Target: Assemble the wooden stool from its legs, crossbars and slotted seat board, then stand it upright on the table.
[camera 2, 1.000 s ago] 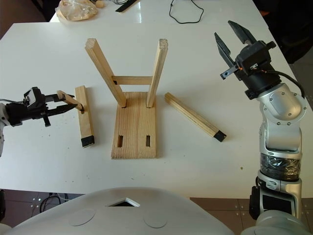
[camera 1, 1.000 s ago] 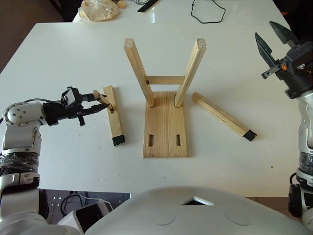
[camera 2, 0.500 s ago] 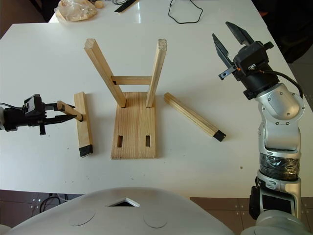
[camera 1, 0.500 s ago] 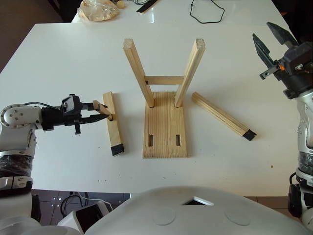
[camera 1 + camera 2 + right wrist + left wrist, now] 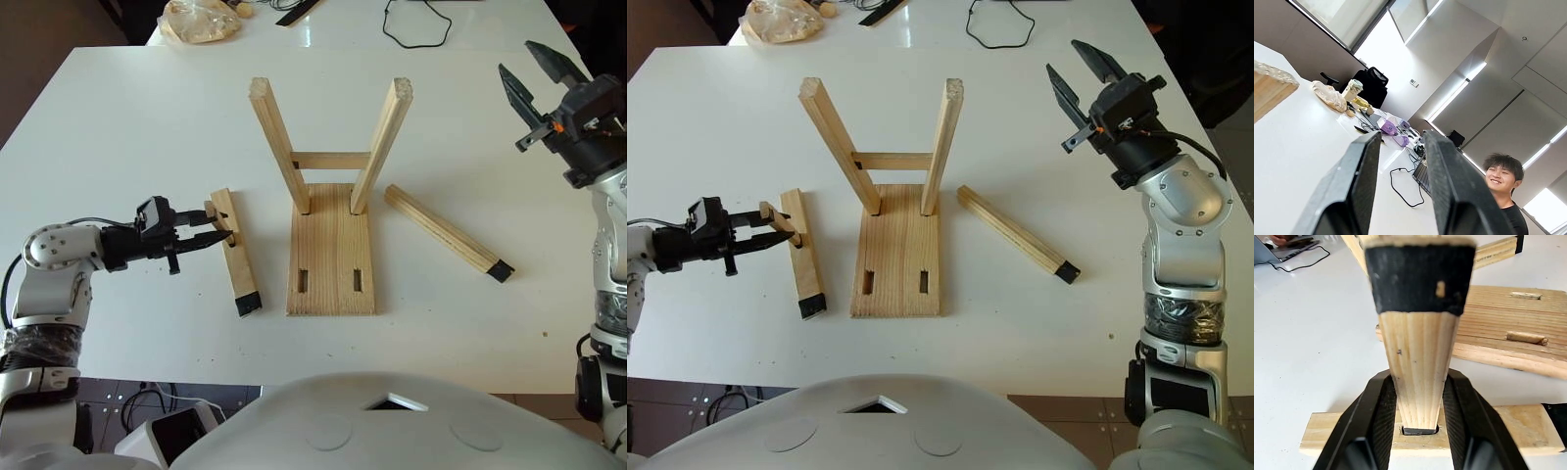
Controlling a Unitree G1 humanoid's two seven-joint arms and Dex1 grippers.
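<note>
- Left wrist view: the left gripper's fingers (image 5: 1382, 407) pinch a short crossbar (image 5: 1419, 367) from both sides. Its narrow end sits in a slot of a loose leg (image 5: 1342, 439) that lies flat on the white worktop (image 5: 1312, 342).
- Left eye view: the left gripper (image 5: 214, 238) is low over the worktop, left of the seat board (image 5: 331, 257), with the loose leg between them.
- The seat board lies flat. Two legs (image 5: 278, 147) stand tilted in its far slots, joined by a second crossbar (image 5: 331, 160). Its two near slots (image 5: 303, 280) are open.
- A fourth leg (image 5: 446, 233) lies just right of the board, black cap toward the robot.
- The right gripper (image 5: 516, 57) is raised over the worktop's far right corner, fingers spread, well apart from the wood.
</note>
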